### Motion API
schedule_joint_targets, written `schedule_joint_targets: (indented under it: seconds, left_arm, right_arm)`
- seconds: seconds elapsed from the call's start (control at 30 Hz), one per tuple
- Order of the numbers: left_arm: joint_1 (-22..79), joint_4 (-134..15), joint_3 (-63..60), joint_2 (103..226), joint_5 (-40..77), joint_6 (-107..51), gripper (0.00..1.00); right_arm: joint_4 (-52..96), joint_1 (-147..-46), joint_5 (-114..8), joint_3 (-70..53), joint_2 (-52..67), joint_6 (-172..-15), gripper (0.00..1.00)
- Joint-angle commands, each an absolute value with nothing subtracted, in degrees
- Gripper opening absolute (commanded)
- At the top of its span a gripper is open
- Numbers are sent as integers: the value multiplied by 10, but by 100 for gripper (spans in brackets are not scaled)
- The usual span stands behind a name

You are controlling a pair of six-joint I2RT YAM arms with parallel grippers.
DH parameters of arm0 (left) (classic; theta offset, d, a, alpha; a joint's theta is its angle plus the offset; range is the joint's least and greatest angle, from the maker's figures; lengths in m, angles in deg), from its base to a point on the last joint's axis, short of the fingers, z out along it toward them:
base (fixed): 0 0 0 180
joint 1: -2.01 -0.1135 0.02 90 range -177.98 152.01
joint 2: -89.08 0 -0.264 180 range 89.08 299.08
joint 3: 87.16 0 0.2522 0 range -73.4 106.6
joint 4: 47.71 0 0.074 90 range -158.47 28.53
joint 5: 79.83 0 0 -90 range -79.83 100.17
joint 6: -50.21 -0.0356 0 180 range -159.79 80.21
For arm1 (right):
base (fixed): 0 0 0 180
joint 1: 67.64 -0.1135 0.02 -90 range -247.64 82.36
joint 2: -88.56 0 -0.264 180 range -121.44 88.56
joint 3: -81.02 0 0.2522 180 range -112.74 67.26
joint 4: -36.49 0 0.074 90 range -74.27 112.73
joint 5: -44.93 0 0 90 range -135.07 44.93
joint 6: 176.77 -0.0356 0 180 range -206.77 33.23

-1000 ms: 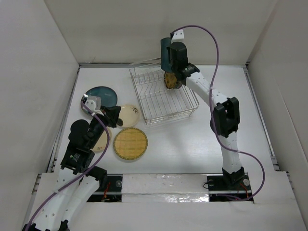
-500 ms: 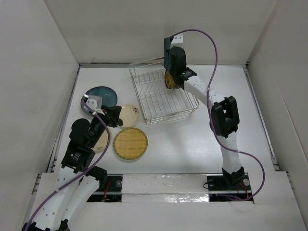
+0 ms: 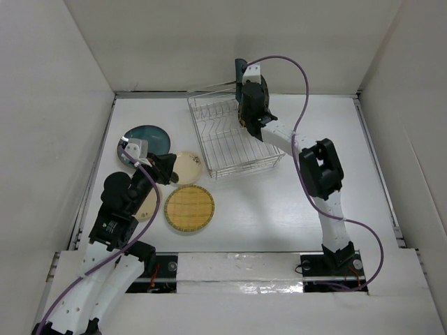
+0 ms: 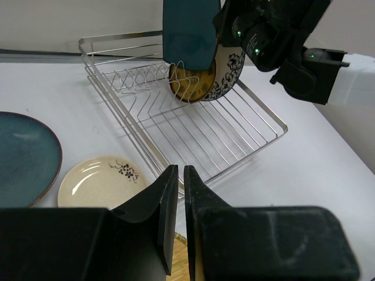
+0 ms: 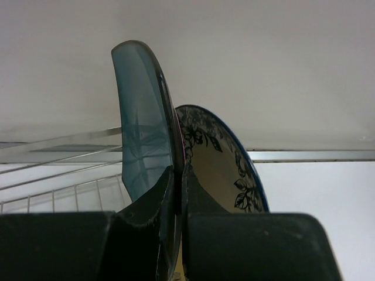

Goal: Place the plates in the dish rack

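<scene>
My right gripper [image 3: 246,105] is shut on the rim of the square dark teal plate [image 5: 140,134] and holds it upright over the back of the silver wire dish rack [image 3: 237,139]. In the left wrist view the teal plate's [image 4: 190,32] lower edge is at the slot wires. Behind it, the small yellow-brown plate [image 4: 191,85] and the blue-and-white plate [image 4: 227,73] stand in the rack. My left gripper [image 4: 180,175] is shut and empty, above the table left of the rack. Near it lie the round teal plate [image 3: 147,138], a cream flowered plate [image 3: 186,166] and the woven yellow-tan plate [image 3: 189,208].
Another cream plate [image 3: 144,202] lies partly under my left arm. White walls close in the table at the back and both sides. The rack [image 4: 234,134] has bare slot wires on its near side.
My right arm has moved down a little with the square teal plate, which now stands more upright over the rack's back slots. The left arm has not moved.
</scene>
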State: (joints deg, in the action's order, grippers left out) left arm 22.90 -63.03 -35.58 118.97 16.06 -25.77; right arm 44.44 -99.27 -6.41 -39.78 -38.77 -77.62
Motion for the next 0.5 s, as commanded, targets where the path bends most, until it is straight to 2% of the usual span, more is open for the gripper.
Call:
schedule_joint_targets:
  seconds: [0.0,0.23,0.47]
  left_arm:
    - [227,-607,-360,1191,169,-257,7]
    - [227,-608,-361,1190,167,-256,7]
    - [227,-607,-361,1191,169,-256,6]
  right_arm:
    - [567,-1000,-62,-371,-359,-789,0]
    - [660,-1026,-41,-314,-348,-744,0]
    - [696,-1026,12,-344,-324,-679,0]
